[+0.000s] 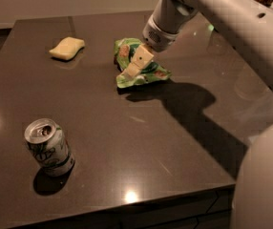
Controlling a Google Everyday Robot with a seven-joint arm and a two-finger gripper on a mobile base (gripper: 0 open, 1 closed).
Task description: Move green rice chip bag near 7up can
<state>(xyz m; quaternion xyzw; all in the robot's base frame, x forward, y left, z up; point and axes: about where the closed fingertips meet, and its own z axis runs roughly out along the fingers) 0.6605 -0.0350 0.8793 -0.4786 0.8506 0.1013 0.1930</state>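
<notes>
Table: a dark brown, glossy tabletop (141,142) spreads under the gripper (135,67) and out on every side of it, with small lamp glints on its near part.
Arm: a thick white robot arm (222,13) slants from the upper right of the view down to the gripper, ending in a round grey-rimmed wrist just above it.
Body: a rounded white part of the robot (265,185) fills the lower right corner, well apart from the gripper.
Shadow: the arm's dark shadow (189,104) lies on the table just to the right of the gripper and nearer the camera.
Bag: the crinkled light-green rice chip bag (155,72) lies flat right beneath the gripper, on the far middle of the table.
Can: the small silver-white 7up can (48,147) with green markings stands upright well apart from the gripper, to the near left, and so well apart from the bag.
Sponge: a pale yellow sponge (67,47) lies to the left of the gripper, slightly farther back.
Gripper: cream-coloured, tilted down to the left over the bag's near-left part; it is apart, but I cannot tell whether it touches the bag.
</notes>
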